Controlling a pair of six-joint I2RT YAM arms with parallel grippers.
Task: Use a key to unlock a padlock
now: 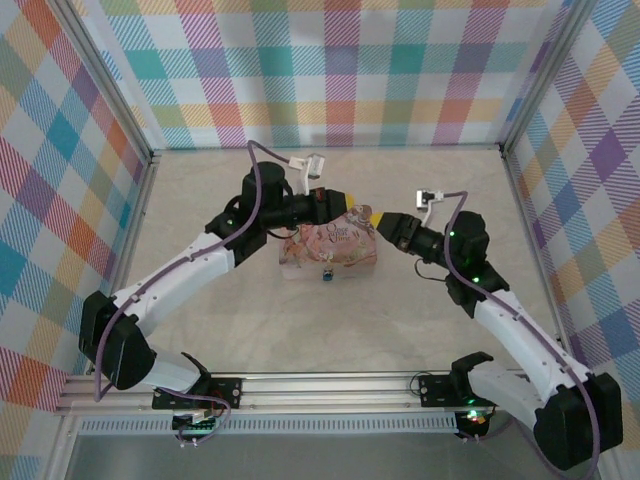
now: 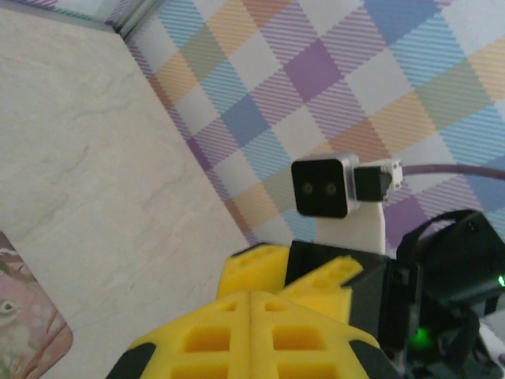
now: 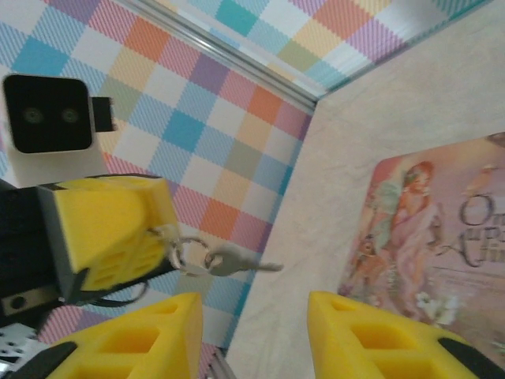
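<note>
Right gripper (image 3: 252,309) is sitting closest to its wrist camera, jaws spread wide and holding nothing, facing the left gripper (image 3: 146,237), whose jaws are pinching shut on a key ring (image 3: 189,257) so the key (image 3: 234,263) is sticking out toward the right one, likely presenting it for a handover in the air. Right wrist view is resolving ring and key, too small to make out from above, while the top view is placing both grippers just behind a pink picture box (image 1: 330,245) on the bench (image 1: 450,190), with a small blue thing (image 1: 327,274) at its near edge, probably the padlock, though I cannot tell.
</note>
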